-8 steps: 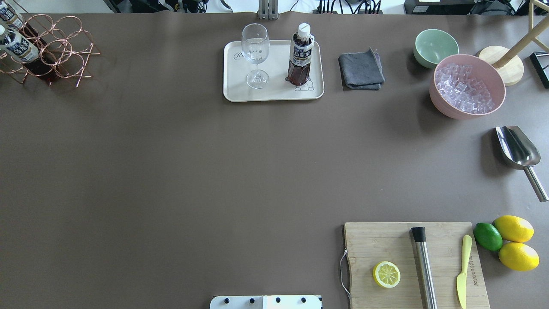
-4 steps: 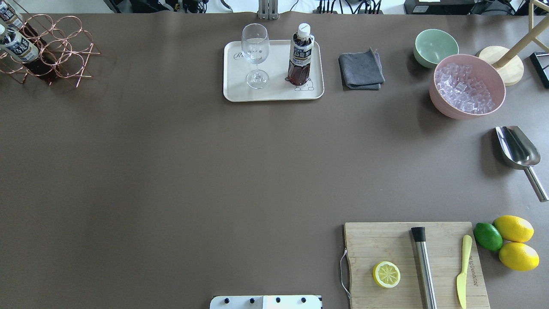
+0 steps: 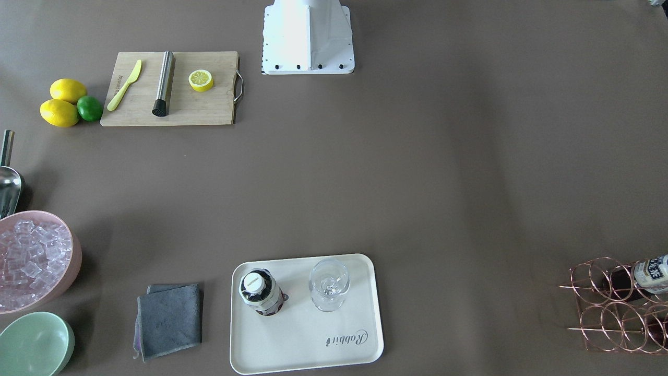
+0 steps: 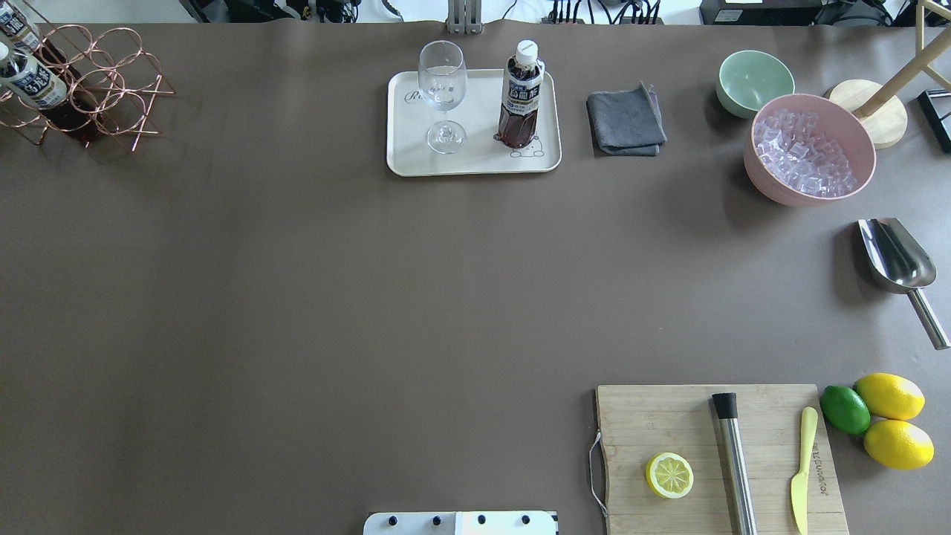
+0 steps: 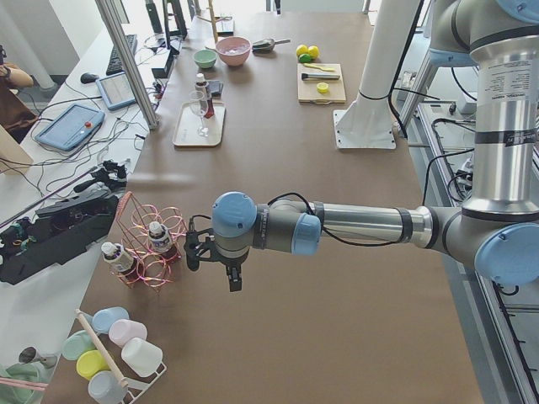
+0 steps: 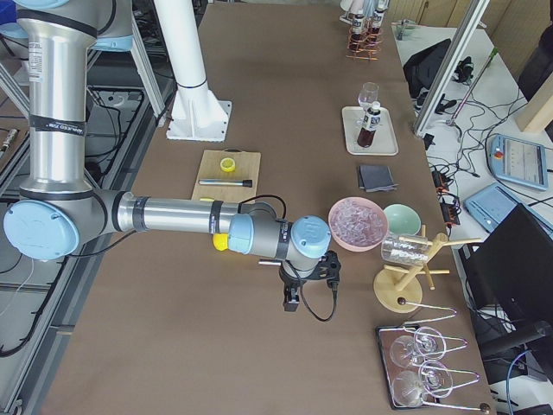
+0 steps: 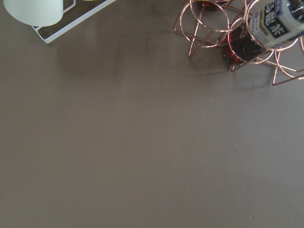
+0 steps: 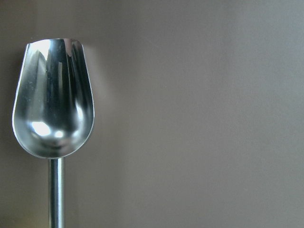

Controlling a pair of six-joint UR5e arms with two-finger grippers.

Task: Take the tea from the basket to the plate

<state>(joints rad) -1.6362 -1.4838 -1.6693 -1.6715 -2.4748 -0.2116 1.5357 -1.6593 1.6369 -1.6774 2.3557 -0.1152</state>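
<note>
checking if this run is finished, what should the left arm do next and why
Probably draw the left hand back from the basket to rest. A tea already stands upright on the plate beside the wine glass, with no hand on it, so the carry looks done. The left hand hangs near the basket, with nothing seen in it.

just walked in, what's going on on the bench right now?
One tea bottle stands upright on the plate next to a wine glass; two more bottles sit in the basket. The left gripper hangs beside the basket, touching nothing. The right gripper hangs over the table near the metal scoop. Whether either is open or shut can't be told from these views.
</note>
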